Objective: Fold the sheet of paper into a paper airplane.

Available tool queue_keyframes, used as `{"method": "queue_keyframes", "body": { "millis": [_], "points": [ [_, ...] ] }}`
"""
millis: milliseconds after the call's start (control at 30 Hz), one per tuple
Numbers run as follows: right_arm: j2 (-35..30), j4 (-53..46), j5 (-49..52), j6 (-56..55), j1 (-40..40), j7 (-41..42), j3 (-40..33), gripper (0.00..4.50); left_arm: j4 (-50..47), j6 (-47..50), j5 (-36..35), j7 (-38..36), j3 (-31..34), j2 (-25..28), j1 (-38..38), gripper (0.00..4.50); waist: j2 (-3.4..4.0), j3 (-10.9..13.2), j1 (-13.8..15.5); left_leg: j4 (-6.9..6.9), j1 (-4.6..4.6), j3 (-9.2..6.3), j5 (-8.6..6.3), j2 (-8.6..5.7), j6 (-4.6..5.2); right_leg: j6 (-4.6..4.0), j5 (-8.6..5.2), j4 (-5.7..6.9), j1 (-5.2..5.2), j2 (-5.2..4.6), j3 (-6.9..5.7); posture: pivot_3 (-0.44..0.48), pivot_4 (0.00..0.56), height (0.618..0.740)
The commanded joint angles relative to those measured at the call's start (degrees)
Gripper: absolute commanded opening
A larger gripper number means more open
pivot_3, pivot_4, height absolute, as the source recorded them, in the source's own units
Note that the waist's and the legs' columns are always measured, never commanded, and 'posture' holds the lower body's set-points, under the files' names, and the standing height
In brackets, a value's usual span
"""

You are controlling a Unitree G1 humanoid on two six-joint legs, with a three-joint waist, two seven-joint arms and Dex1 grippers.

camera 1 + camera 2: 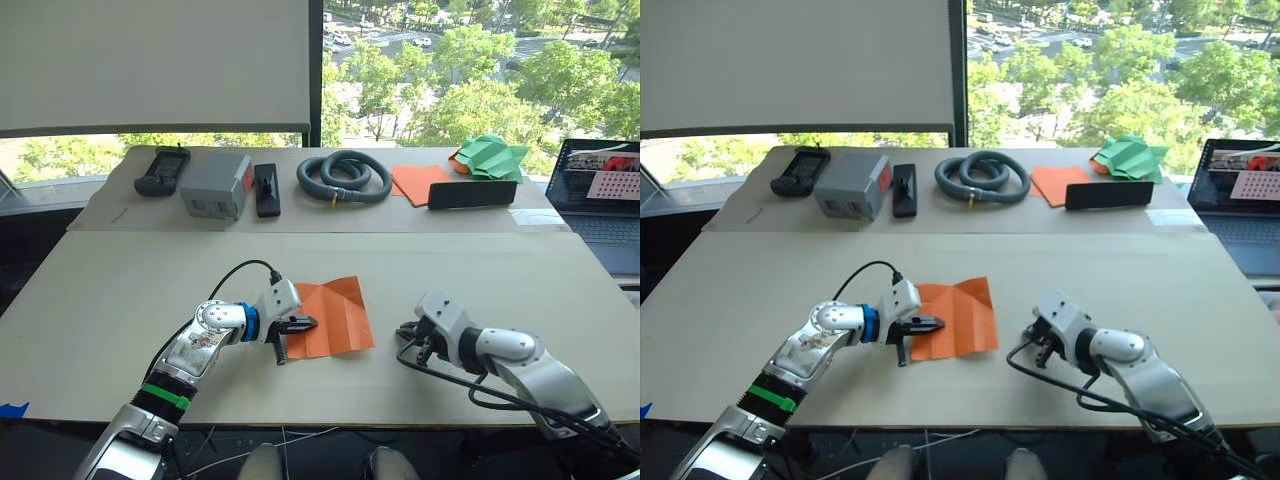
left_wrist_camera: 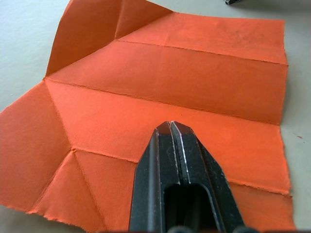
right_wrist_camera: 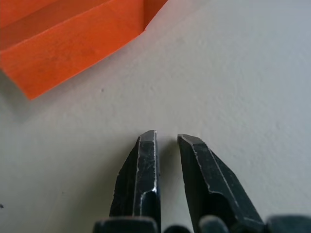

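Observation:
The sheet of paper (image 1: 330, 315) lies flat on the near table, orange, with several crease lines and one far corner slightly lifted (image 2: 97, 29). My left gripper (image 1: 305, 324) is shut, its fingertips (image 2: 171, 127) together over the sheet's left part, just inside the edge; I cannot tell whether they touch it. To the right of the sheet, my right gripper (image 1: 408, 335) is moving low over bare table with a narrow gap between its fingers (image 3: 146, 145) and nothing in it. The sheet's near right corner (image 3: 63, 39) lies a short way ahead of it.
On the back table are a black handset (image 1: 163, 170), a grey box (image 1: 217, 185), a black block (image 1: 266, 188), a coiled grey hose (image 1: 345, 175), a flat orange sheet (image 1: 418, 182), a black bar (image 1: 472, 193) and a green folded paper pile (image 1: 490, 156). A laptop (image 1: 605, 190) sits at the far right.

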Motion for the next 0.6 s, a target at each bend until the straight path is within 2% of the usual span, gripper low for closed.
{"method": "queue_keyframes", "body": {
  "millis": [33,233,433,533,600],
  "points": [
    [2.0,0.9,-1.7,-1.4,-1.8,0.3,2.7,0.02,1.5,1.7,2.8,-0.2,-1.7,1.0,2.2,0.0,-0.05,-0.1,-0.1,0.0,0.01,0.0,0.0,0.0,0.0,0.0,0.0,0.0,0.0,0.0,0.0,0.0,0.15,0.704],
    [10.0,5.9,-2.3,-3.1,-5.4,-0.4,5.3,0.02,0.8,2.2,2.8,-0.2,-1.5,1.3,2.5,0.0,-0.21,-0.2,-0.7,-0.02,0.23,0.0,-0.05,0.03,-0.03,-0.03,-0.02,0.01,0.16,0.01,-0.02,0.0,0.15,0.704],
    [20.7,6.6,4.4,-3.9,-10.5,-1.1,-1.4,0.02,0.3,2.5,2.8,0.0,-1.1,1.7,2.6,0.0,-0.08,-0.2,-0.7,-0.05,0.28,-0.01,-0.04,0.05,0.0,-0.05,-0.04,0.04,0.26,0.04,-0.03,0.0,0.15,0.704],
    [22.7,5.3,6.5,-3.3,-11.8,-0.5,-2.1,0.02,-0.2,2.7,2.7,0.0,-1.0,2.0,2.9,0.0,-0.05,-0.2,-0.6,-0.02,0.1,-0.01,0.04,0.05,0.12,-0.04,-0.03,0.07,0.3,0.04,-0.02,0.0,0.15,0.704],
    [23.9,4.6,6.4,-2.4,-12.6,-0.2,0.3,0.02,-1.0,3.2,2.6,0.2,-0.6,2.3,3.3,0.0,-0.05,-0.2,-0.4,-0.03,0.14,-0.01,0.05,0.05,0.15,-0.05,-0.04,0.05,0.12,0.04,-0.04,0.0,0.15,0.704]
  ]
}}
